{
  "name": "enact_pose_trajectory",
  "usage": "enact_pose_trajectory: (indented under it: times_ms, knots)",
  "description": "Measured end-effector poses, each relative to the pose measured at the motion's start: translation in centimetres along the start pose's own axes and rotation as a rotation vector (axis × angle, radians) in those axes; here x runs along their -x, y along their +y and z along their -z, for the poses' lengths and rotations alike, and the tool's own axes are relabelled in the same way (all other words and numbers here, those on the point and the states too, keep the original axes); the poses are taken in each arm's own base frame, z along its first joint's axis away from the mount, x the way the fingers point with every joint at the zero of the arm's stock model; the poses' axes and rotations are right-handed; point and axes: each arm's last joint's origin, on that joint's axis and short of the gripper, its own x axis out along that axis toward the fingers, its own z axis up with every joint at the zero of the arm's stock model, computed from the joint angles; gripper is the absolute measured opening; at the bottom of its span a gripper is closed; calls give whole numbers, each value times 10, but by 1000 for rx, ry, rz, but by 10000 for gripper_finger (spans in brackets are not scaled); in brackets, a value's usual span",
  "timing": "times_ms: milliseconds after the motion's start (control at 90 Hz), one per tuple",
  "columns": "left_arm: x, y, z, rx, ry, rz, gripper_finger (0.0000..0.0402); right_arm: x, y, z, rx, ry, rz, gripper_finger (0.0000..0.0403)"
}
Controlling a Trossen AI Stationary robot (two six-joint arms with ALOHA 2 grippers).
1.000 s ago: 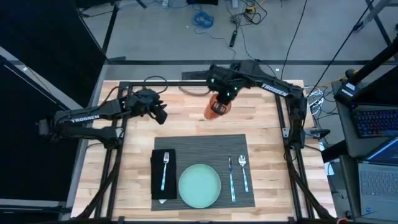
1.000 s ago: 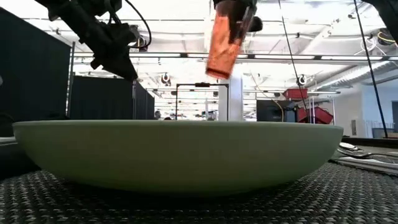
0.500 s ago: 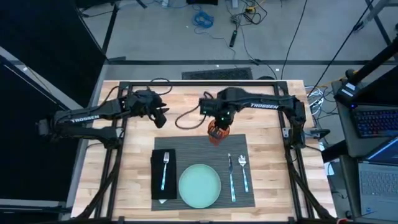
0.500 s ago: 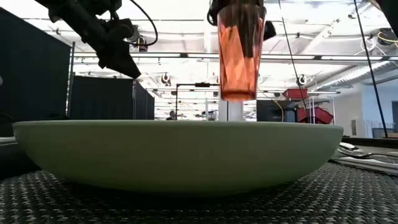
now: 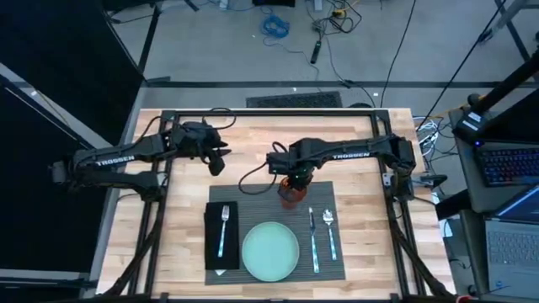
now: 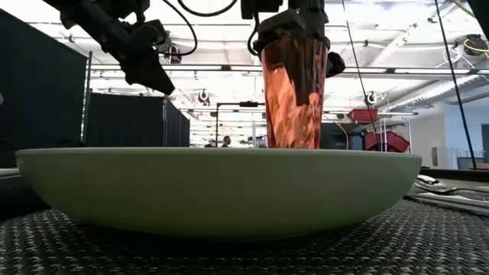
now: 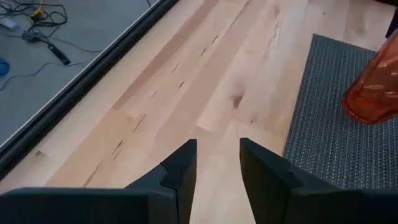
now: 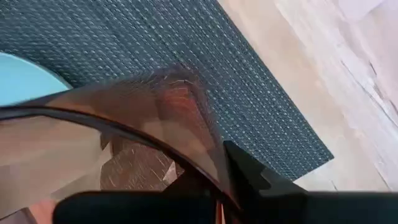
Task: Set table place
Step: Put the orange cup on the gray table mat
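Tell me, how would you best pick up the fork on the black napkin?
Judging by its pose, pinch the fork across its thin handle near the middle, coming straight down from above. It lies flat on the napkin, so there is no room underneath, and the narrow handle fits between the fingers.

Right gripper (image 5: 291, 187) is reaching centre table, fingers seemingly clamped; left gripper (image 5: 216, 157) is hovering far-left, fingers slightly parted.
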Motion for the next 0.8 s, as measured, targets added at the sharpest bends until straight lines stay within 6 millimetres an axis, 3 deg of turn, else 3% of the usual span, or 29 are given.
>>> enact_pose_trajectory:
  times_ms: [800]
  knots:
    - [0, 0, 0, 0, 2, 7, 105, -9, -5, 2, 14, 15, 63, 0]
